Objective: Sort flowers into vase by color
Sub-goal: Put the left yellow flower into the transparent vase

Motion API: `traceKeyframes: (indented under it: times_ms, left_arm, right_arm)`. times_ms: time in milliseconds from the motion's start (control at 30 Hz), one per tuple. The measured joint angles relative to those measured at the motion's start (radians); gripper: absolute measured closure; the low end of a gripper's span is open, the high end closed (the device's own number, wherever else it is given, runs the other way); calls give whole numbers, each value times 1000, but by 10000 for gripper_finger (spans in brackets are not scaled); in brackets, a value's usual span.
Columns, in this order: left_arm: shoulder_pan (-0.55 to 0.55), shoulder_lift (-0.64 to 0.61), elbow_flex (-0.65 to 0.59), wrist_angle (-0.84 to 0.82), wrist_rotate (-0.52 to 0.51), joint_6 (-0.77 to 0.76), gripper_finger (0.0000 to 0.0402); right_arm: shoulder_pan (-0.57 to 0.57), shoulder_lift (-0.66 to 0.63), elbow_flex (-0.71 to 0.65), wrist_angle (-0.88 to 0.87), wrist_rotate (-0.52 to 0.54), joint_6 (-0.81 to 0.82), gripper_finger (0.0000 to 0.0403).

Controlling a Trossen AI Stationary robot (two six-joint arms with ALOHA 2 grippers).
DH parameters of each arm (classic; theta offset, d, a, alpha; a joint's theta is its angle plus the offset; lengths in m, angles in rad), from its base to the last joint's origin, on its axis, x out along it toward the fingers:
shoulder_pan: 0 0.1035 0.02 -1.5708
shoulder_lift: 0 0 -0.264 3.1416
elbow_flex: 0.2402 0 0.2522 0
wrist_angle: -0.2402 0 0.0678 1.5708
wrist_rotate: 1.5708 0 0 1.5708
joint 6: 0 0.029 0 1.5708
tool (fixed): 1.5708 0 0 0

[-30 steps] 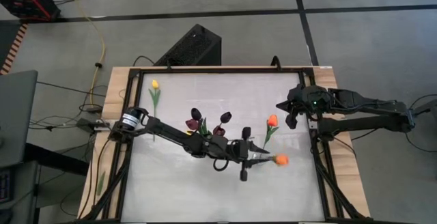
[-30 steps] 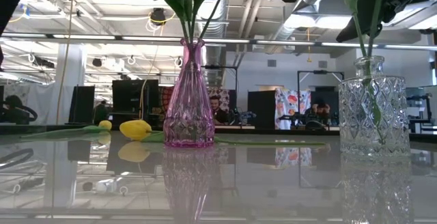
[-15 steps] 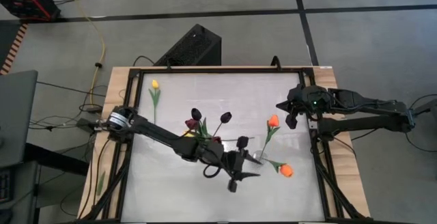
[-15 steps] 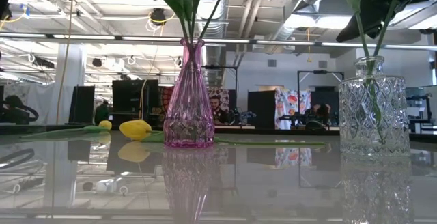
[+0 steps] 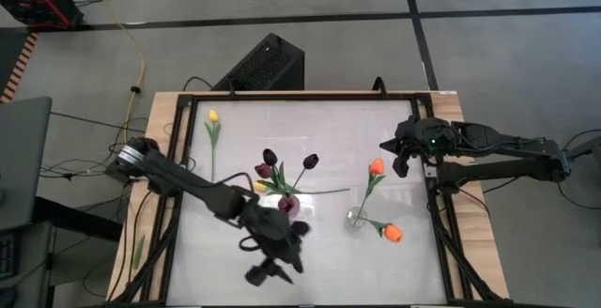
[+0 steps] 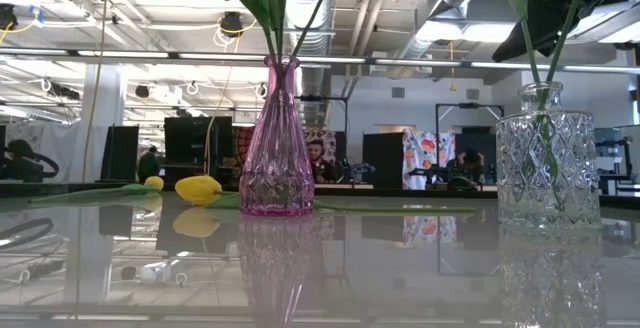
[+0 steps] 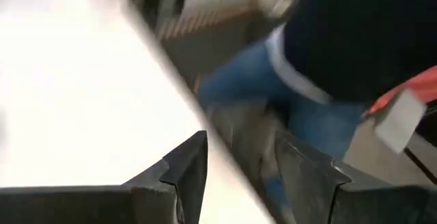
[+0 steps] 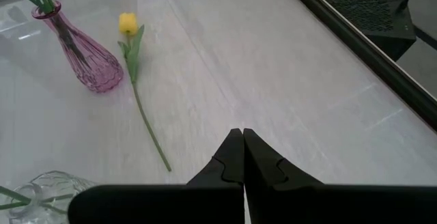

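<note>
In the high view a pink vase (image 5: pixel 289 203) holds three dark maroon tulips (image 5: pixel 269 156). A clear glass vase (image 5: pixel 357 217) holds two orange tulips (image 5: pixel 376 166), whose stems stick into its mouth; one head (image 5: pixel 392 234) leans toward the near edge. One yellow tulip (image 5: pixel 213 116) lies flat far left, and another (image 5: pixel 260 186) lies beside the pink vase. My left gripper (image 5: pixel 268 269) is open near the near edge, holding nothing; its wrist view (image 7: pixel 239 162) is blurred. My right gripper (image 8: pixel 242 149) is shut and waits at the right edge (image 5: pixel 402 162).
The low view shows the pink vase (image 6: pixel 277 148) and clear vase (image 6: pixel 545 168) upright, with a yellow head (image 6: pixel 200 188) on the table between camera and room. A person in blue jeans (image 7: pixel 273 80) stands beyond the table edge. A black box (image 5: pixel 268 62) sits past the far edge.
My left gripper has let go of the orange tulip at the clear vase and swung away toward the near edge and the left. That tulip stays with its stem in the vase, and its head has dropped slightly toward the near edge.
</note>
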Motion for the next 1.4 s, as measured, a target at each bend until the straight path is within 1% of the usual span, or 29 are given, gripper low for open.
traceKeyframes:
  times_ms: [133,333,400,500,533,567,633,700,833,900,967,1100,1167,1300,1400]
  left_arm:
    - [-52,-61,0,-324,-187,-164,244]
    - [-128,-142,0,-755,-404,-469,245]
    - [-139,-168,0,-869,-509,-566,245]
    - [-127,-201,-8,-1022,-713,-688,245]
    - [-112,-213,-20,-1053,-766,-731,245]
    - [-90,-227,-38,-1081,-795,-772,246]
    - [-32,-260,-86,-1117,-804,-834,250]
    - [35,-304,-153,-1123,-792,-855,256]
    - [188,-423,-317,-1106,-773,-831,265]
    - [279,-494,-412,-1070,-739,-806,266]
    - [381,-569,-509,-1012,-700,-777,266]
    - [579,-695,-689,-844,-610,-729,266]
    - [659,-736,-764,-749,-602,-698,266]
    - [786,-765,-876,-568,-600,-682,266]
    - [863,-750,-911,-523,-595,-674,266]
  right_arm:
    - [0,0,0,0,0,0,382]
    - [0,0,0,0,0,0,382]
    - [0,0,0,0,0,0,382]
    - [0,0,0,0,0,-1,382]
    - [0,0,0,0,0,-1,382]
    - [0,0,0,0,0,-1,382]
    - [0,0,0,0,0,-2,382]
    - [0,0,0,0,0,-3,382]
    - [0,0,0,0,0,-3,382]
    - [0,0,0,0,0,-3,382]
    - [0,0,0,-1,0,-3,382]
    - [0,0,1,-1,0,-4,382]
    - [0,0,1,-1,0,-4,380]
    - [0,0,1,-1,0,-4,377]
    - [0,0,1,-1,0,-4,376]
